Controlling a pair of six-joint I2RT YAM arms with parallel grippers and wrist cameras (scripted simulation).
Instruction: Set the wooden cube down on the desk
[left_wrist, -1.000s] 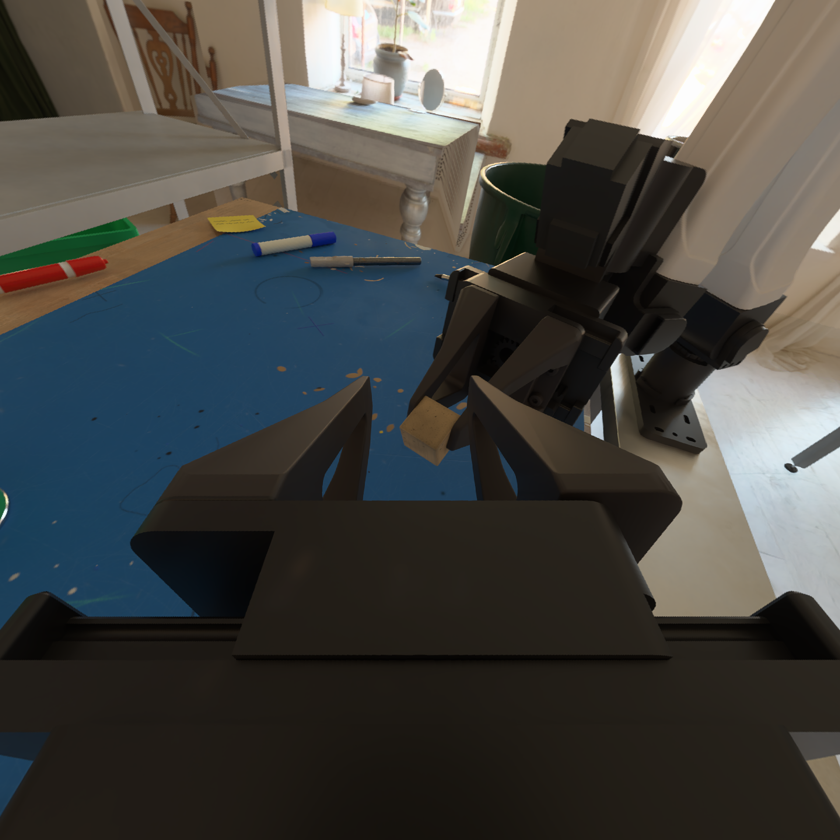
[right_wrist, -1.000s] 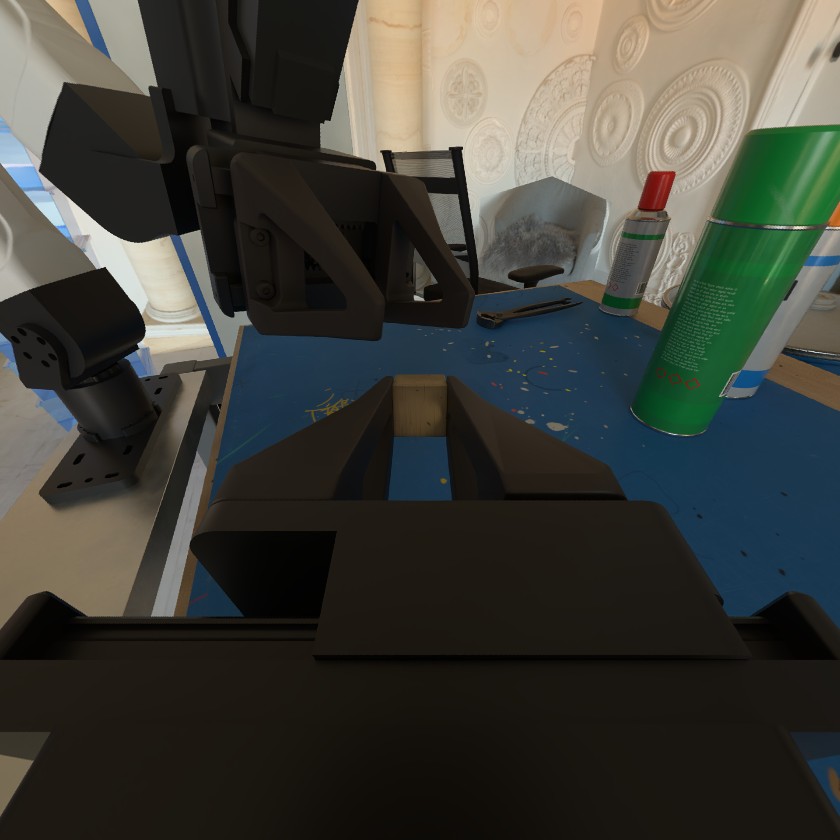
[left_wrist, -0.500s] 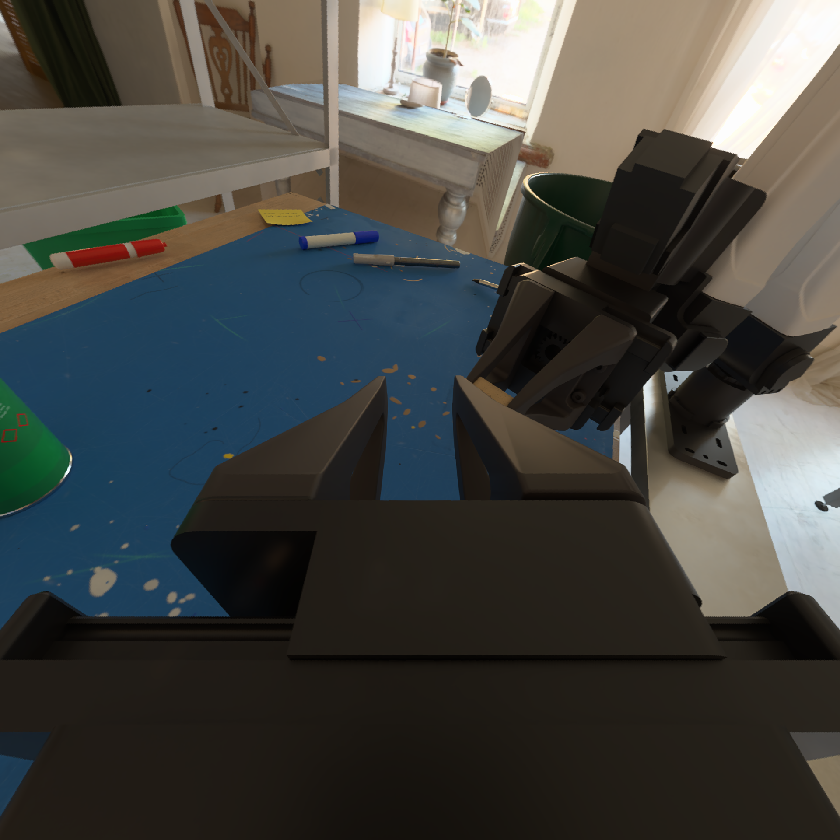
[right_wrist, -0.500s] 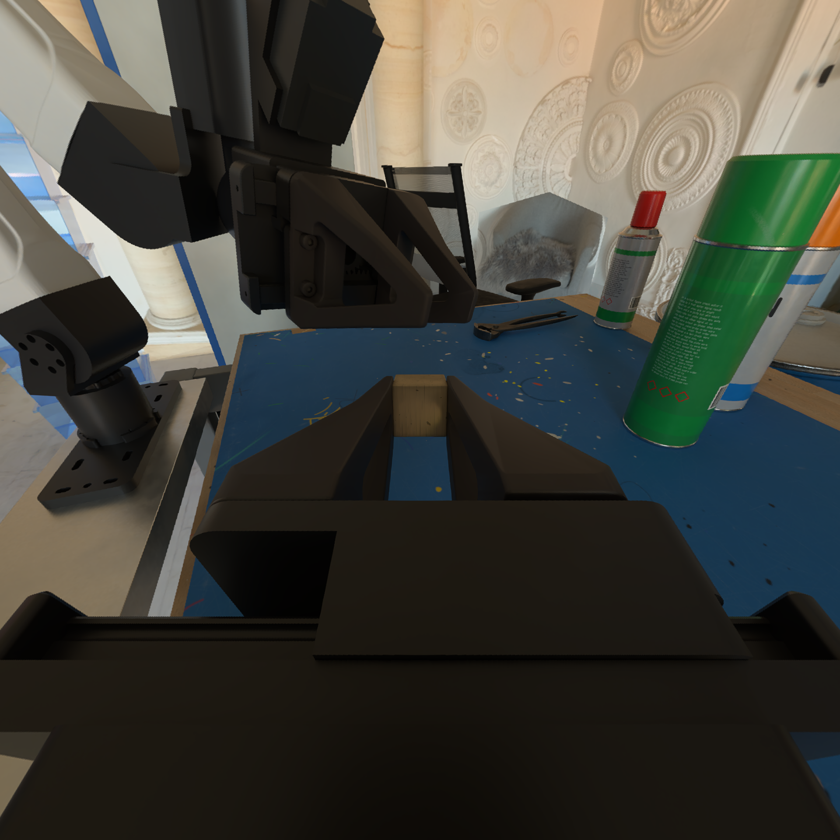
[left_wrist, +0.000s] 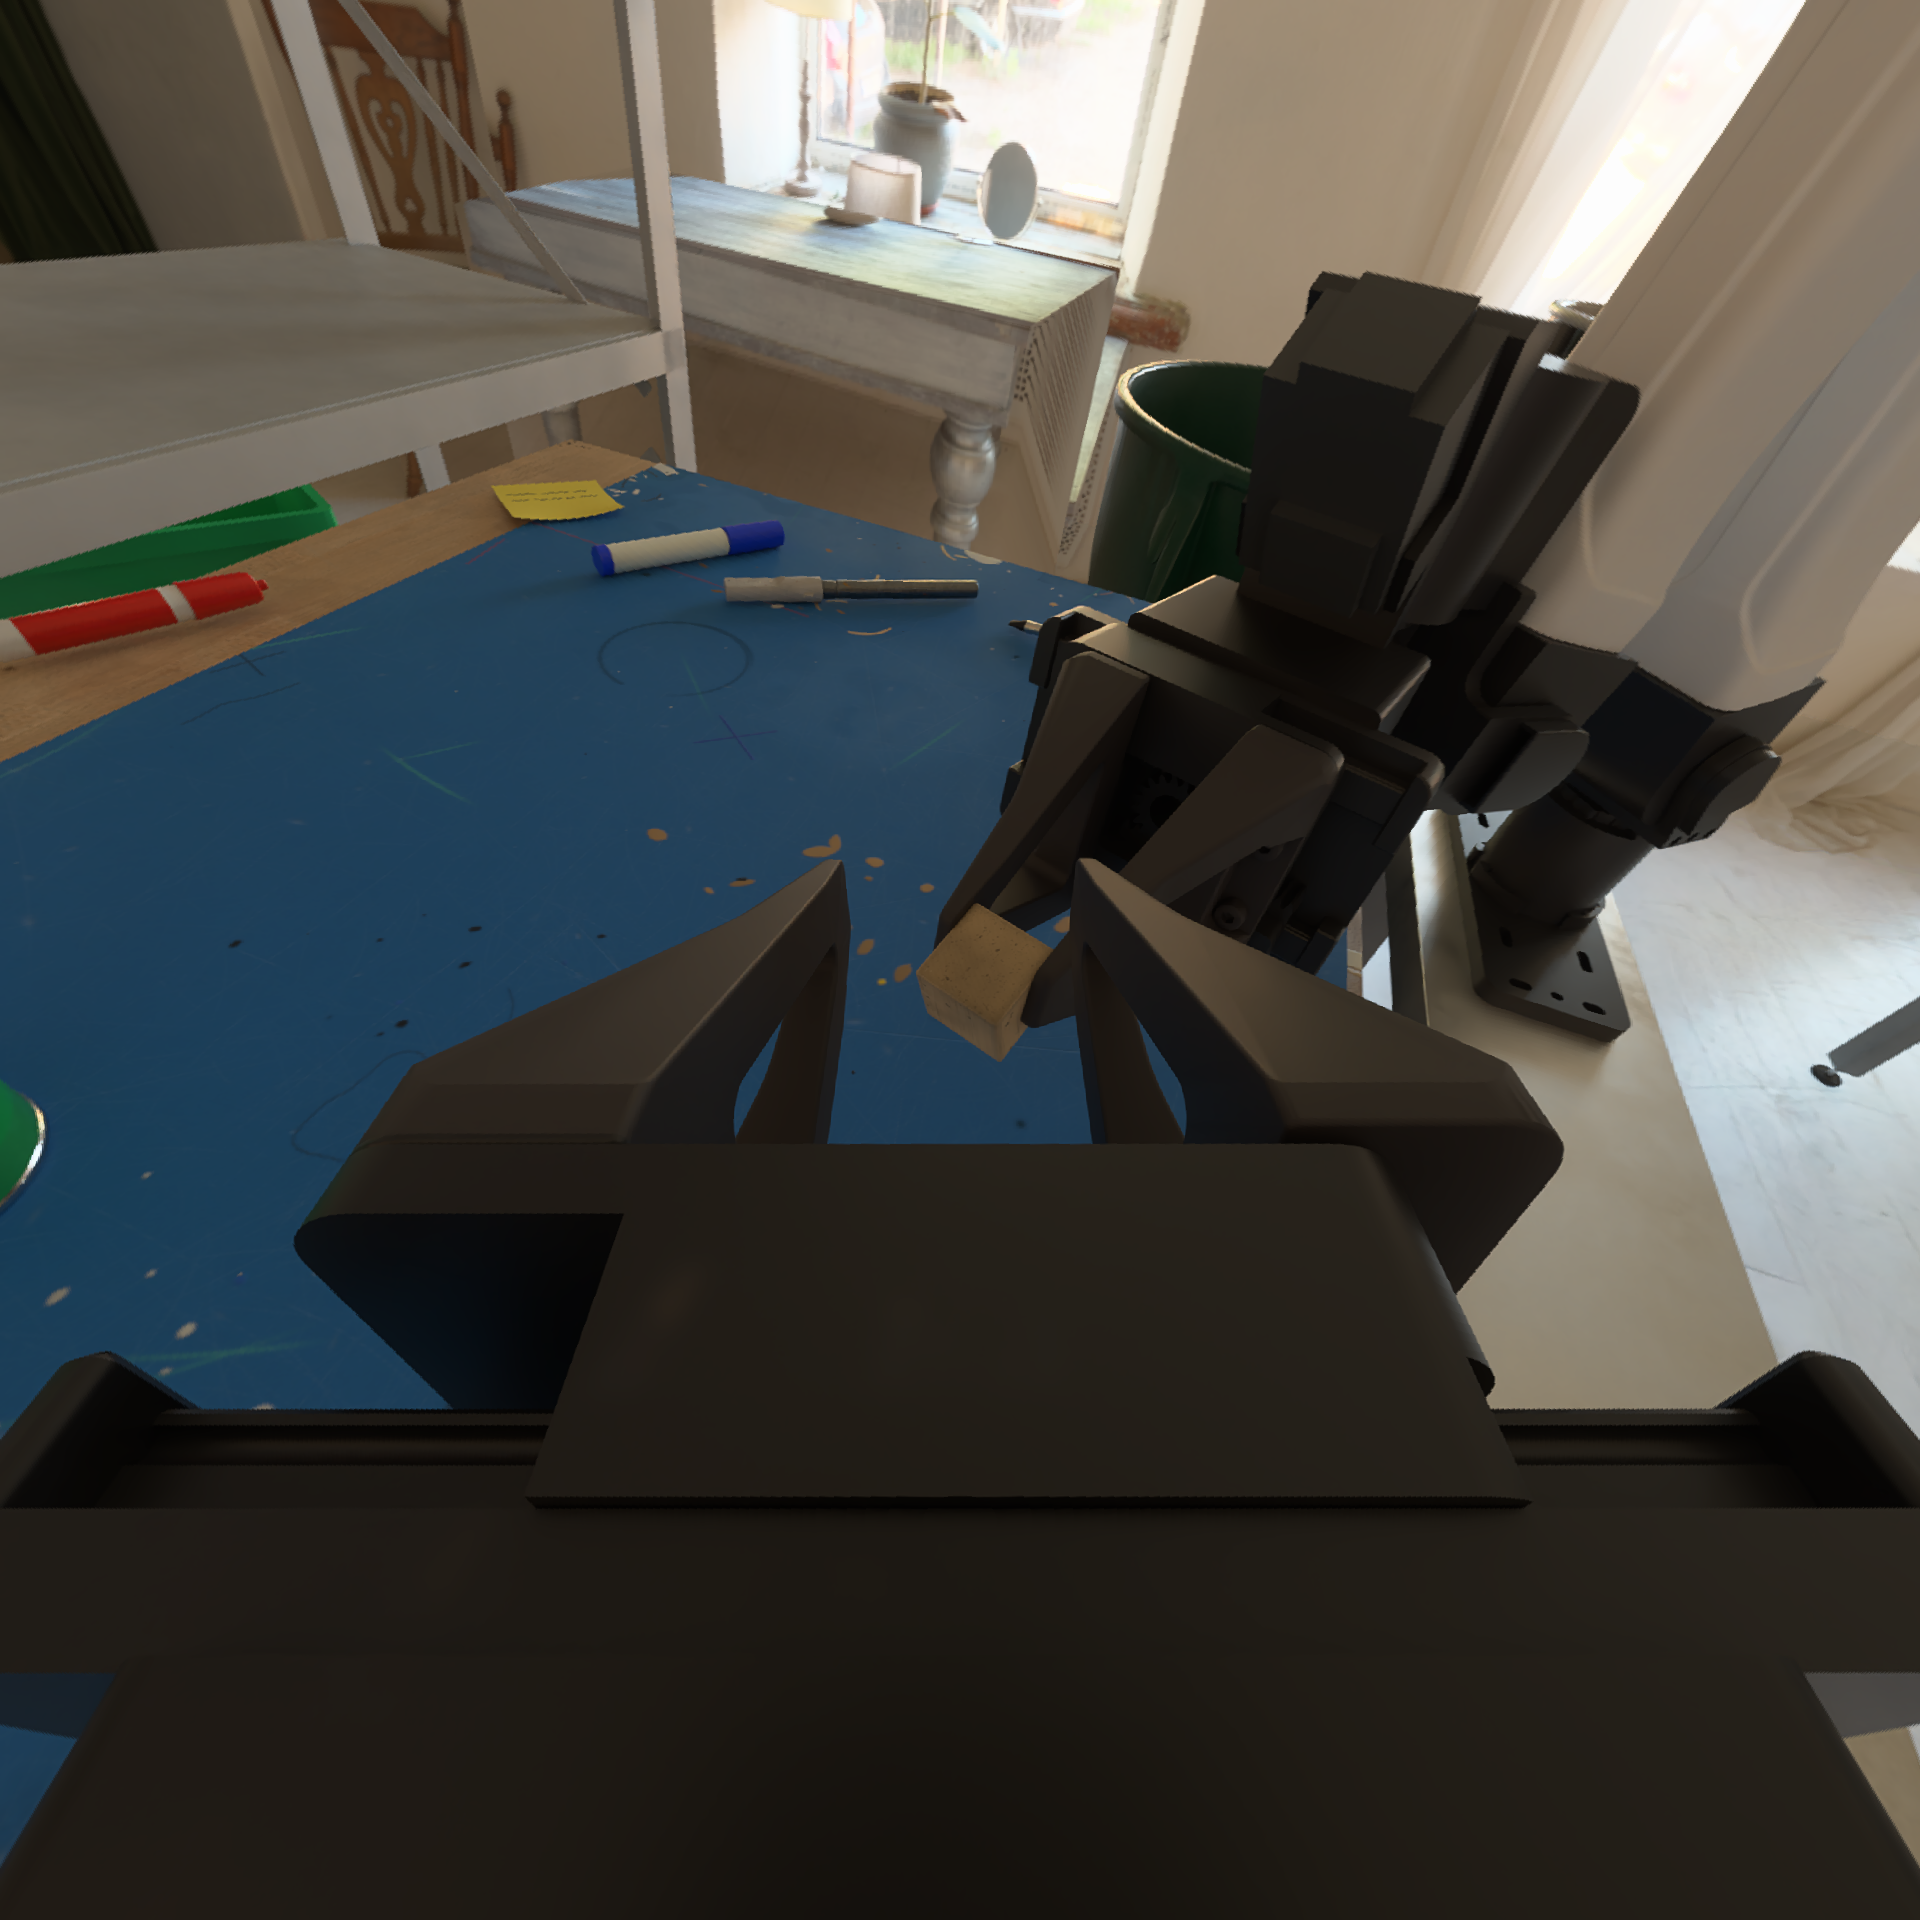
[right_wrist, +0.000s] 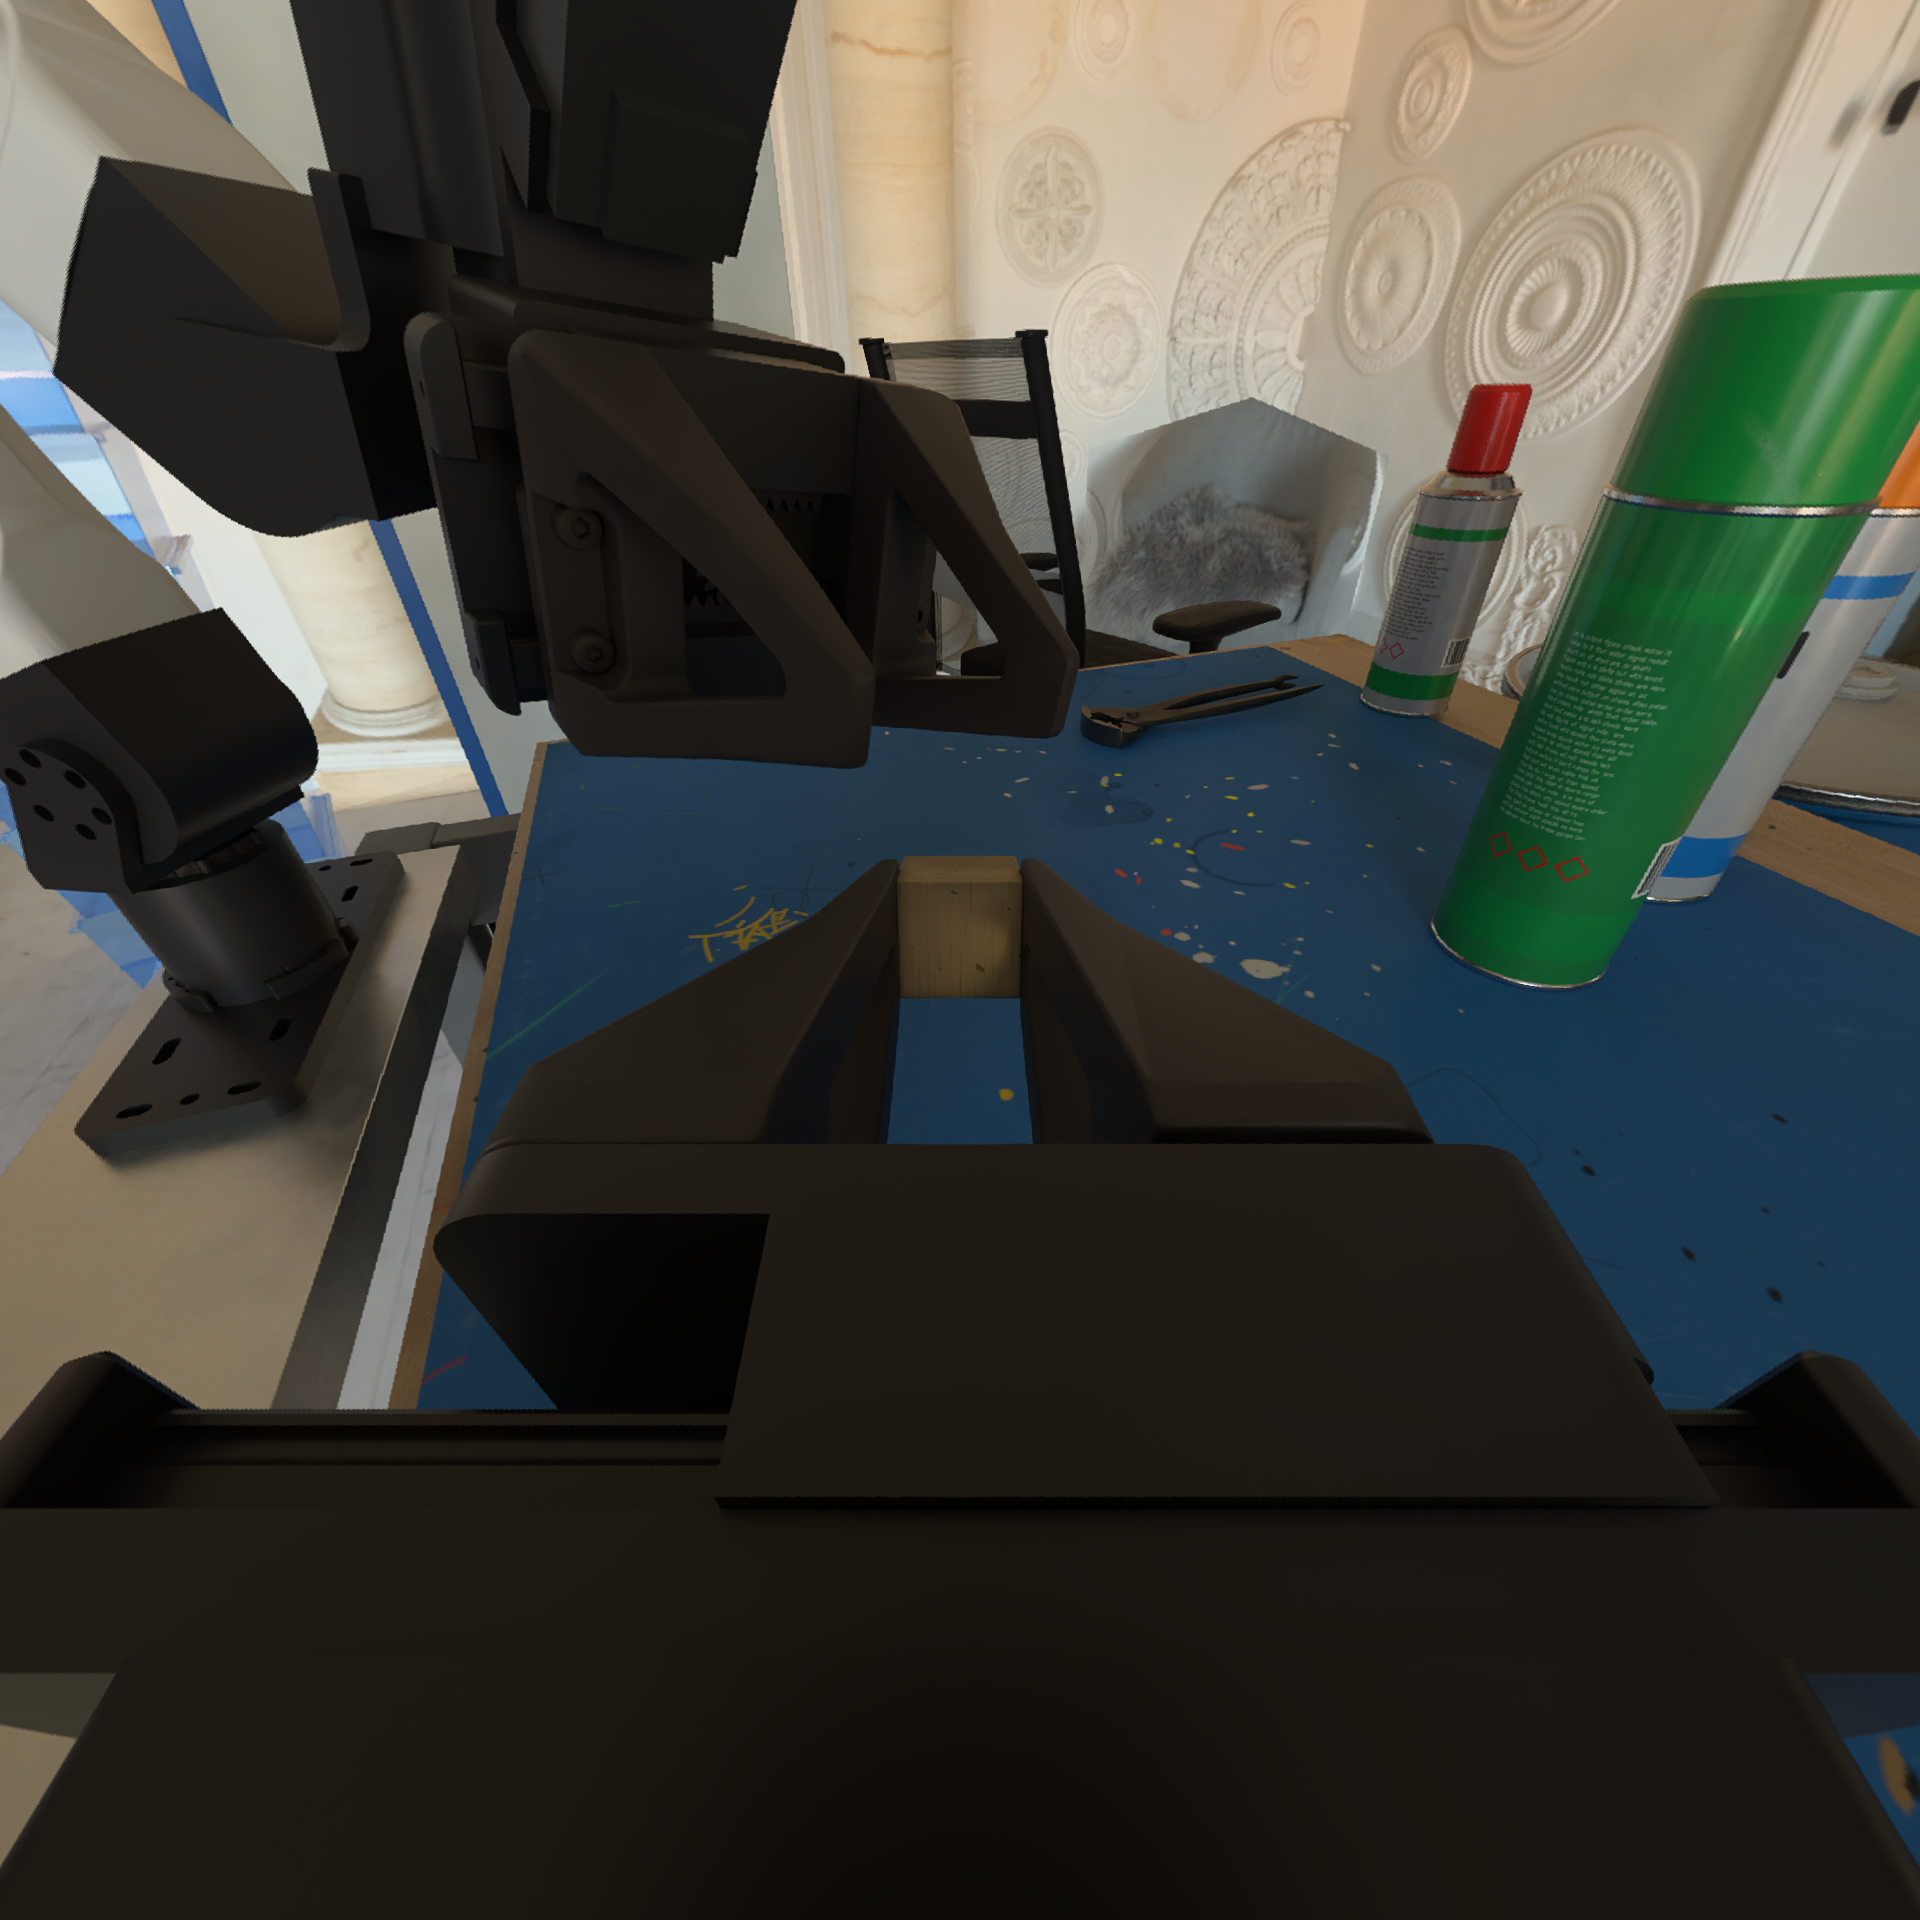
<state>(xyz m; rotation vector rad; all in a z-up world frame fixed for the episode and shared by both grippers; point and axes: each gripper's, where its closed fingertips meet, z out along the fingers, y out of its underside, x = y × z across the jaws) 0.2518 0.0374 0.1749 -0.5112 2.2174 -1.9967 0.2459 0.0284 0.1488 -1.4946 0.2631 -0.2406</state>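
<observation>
The wooden cube (right_wrist: 958, 925) is clamped between the fingertips of my right gripper (right_wrist: 958, 871), which is shut on it over the blue mat (right_wrist: 1299, 1091) of the desk. In the left wrist view the cube (left_wrist: 982, 971) shows just beyond my left gripper (left_wrist: 958, 875), still held by the right gripper's dark fingers. My left gripper is open and empty. It does not touch the cube. In the right wrist view the left gripper (right_wrist: 966, 722) hangs above and beyond the cube.
A tall green spray can (right_wrist: 1683, 644), a red-capped can (right_wrist: 1444, 561) and black pliers (right_wrist: 1195, 707) stand to the right and far side. A blue marker (left_wrist: 686, 548), grey pen (left_wrist: 852, 589), red marker (left_wrist: 125, 613) and white shelf (left_wrist: 260, 343) lie beyond the left gripper.
My left gripper's jaws were narrower half a second ago and are wide again now, and the gripper has shifted back toward the cube. The right gripper has kept hold of the cube.
</observation>
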